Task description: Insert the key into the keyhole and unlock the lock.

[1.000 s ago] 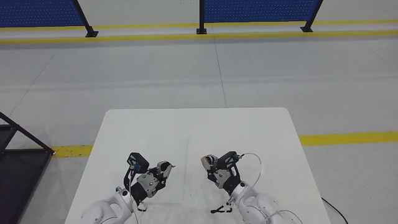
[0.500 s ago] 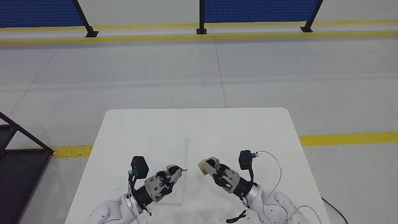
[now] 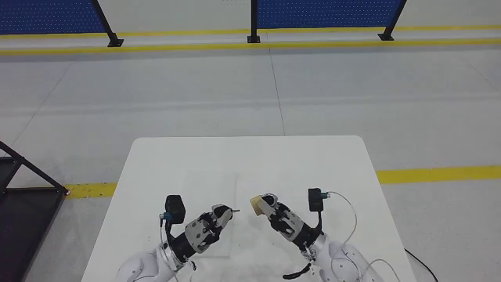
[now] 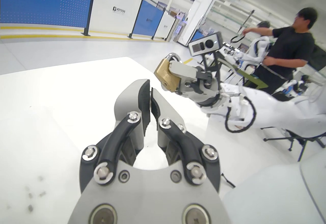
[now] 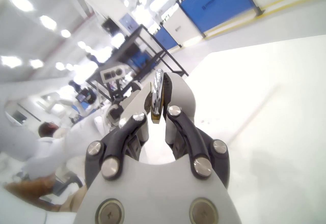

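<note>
Over the last second both wrists rolled and closed the gap. Your right gripper (image 3: 264, 204) is clamped on the body of the brass padlock with a silver shackle (image 4: 166, 77), whose bottom end is turned toward the left gripper (image 3: 222, 215). The left jaws are pinched almost shut on what I take for the thin metal key (image 3: 232, 210); only its tip pokes out ahead of the pads. The padlock sits just ahead of that tip, apart, both above the white table (image 3: 235, 160). So you're aligning and haven't inserted yet. Nothing lies between tip and padlock. The keyhole is too small to see, so the angle is unconfirmed. The wrist camera box (image 4: 205, 44) behind the padlock is off the path.
</note>
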